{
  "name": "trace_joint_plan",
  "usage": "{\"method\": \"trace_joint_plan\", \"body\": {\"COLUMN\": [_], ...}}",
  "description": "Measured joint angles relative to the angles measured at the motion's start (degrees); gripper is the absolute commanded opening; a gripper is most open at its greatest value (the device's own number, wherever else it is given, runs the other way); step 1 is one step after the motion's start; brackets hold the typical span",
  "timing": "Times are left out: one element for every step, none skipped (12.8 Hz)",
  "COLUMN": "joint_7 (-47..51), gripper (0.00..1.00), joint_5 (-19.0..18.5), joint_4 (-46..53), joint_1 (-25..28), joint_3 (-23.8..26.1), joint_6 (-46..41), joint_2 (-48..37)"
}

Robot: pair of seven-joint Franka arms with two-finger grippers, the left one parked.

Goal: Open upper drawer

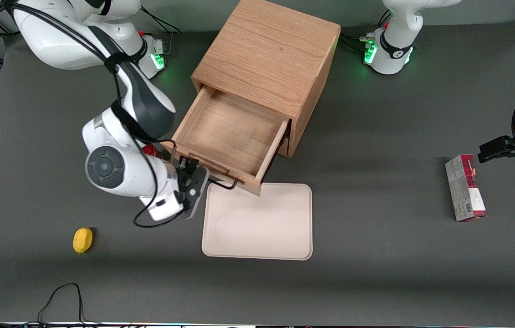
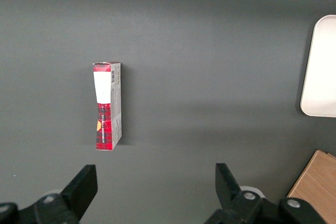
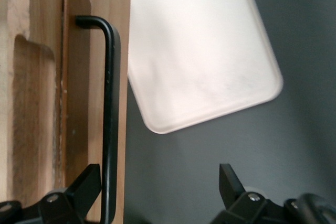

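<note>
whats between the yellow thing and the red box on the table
The pale tray lies between the yellow object and the red box, as the front view shows. The open claw sits at the upper drawer handle.

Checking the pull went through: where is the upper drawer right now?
The upper drawer stands pulled out of the cabinet, its front above the beige tray, with the open end effector at its black handle.

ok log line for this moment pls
task: open upper drawer | upper drawer: pulled well out, inside bare | gripper: open, at black handle, not clamped | tray: on table under drawer front
</note>
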Motion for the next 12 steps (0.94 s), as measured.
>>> {"method": "trace_joint_plan", "body": {"joint_7": [-0.09, -0.09, -0.09, -0.09, -0.09, -0.09, -0.09, 0.01, 1.20, 4.68, 8.19, 10.65], "gripper": [1.00, 1.00, 1.00, 1.00, 1.00, 1.00, 1.00, 1.00, 1.00, 1.00, 1.00, 1.00], "joint_5": [0.00, 0.00, -0.04, -0.46, -1.93, -3.88, -4.90, -5.04, -4.07, -1.08, 2.26, 4.35], "joint_4": [0.78, 1.36, 1.87, 2.84, 4.19, 5.49, 6.44, 7.01, 7.20, 7.08, 6.35, 4.44], "joint_1": [-0.09, -0.15, -0.11, 0.03, 0.17, 0.17, 0.13, -0.01, -0.19, -0.21, -0.23, -0.34], "joint_3": [-1.02, -1.47, -1.53, -1.52, -1.53, -1.85, -3.07, -4.96, -7.30, -10.57, -14.39, -17.74], "joint_6": [0.82, 1.18, 1.56, 1.66, 1.67, 1.63, 1.38, 0.39, -1.97, -5.85, -9.61, -11.86], "joint_2": [0.05, 0.09, 0.09, 0.00, -0.32, -1.13, -2.61, -4.72, -7.26, -9.97, -12.76, -15.62]}}
